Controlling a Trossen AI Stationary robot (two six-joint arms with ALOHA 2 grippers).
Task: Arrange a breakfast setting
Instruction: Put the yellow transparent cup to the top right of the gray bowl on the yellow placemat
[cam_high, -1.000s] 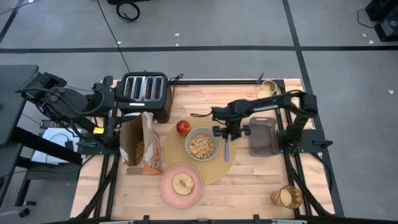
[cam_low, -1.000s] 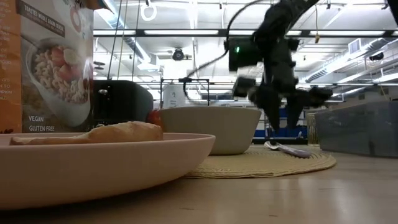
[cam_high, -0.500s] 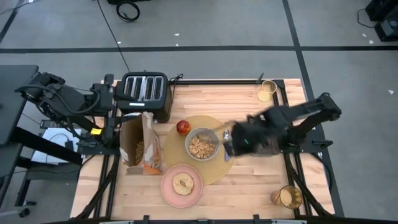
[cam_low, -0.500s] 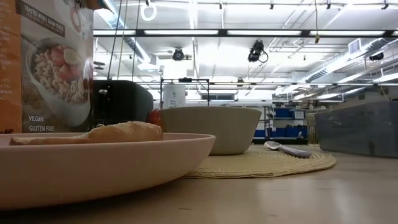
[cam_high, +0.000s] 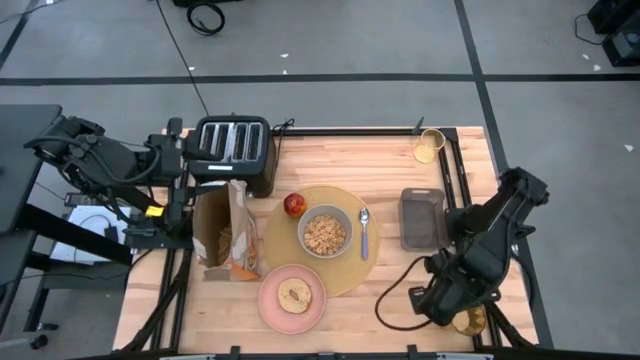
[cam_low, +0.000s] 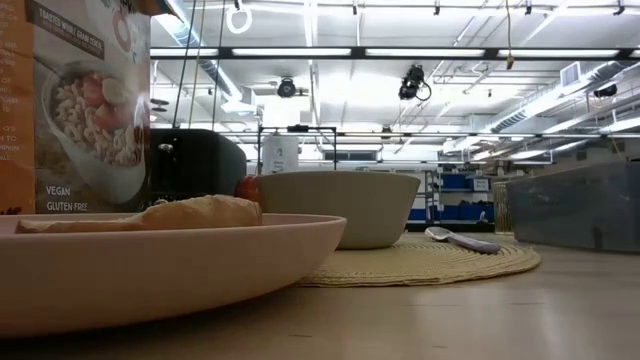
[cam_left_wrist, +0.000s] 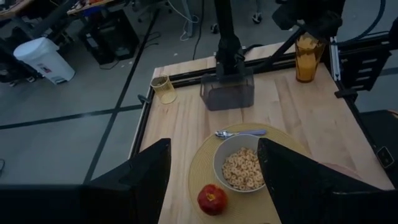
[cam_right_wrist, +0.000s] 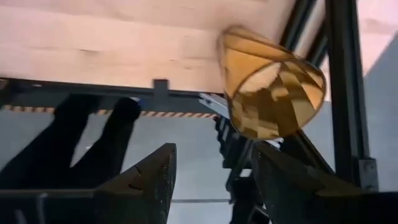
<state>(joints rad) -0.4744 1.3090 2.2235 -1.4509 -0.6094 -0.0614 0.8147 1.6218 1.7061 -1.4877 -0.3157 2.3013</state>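
The placemat (cam_high: 318, 238) lay on the desk (cam_high: 400, 290), carrying the bowl (cam_high: 324, 231) with the spoon (cam_high: 364, 231) just beside it and the apple (cam_high: 294, 205) on the bowl's other side. The plate (cam_high: 291, 297) with toast (cam_high: 294, 295) overlapped the placemat's edge. Well apart from the placemat, the right gripper (cam_right_wrist: 211, 180) hovered by the tumbler (cam_right_wrist: 270, 84), fingers spread, gripping nothing. The left gripper (cam_left_wrist: 211, 180) waited beside the toaster (cam_high: 232, 150), spread.
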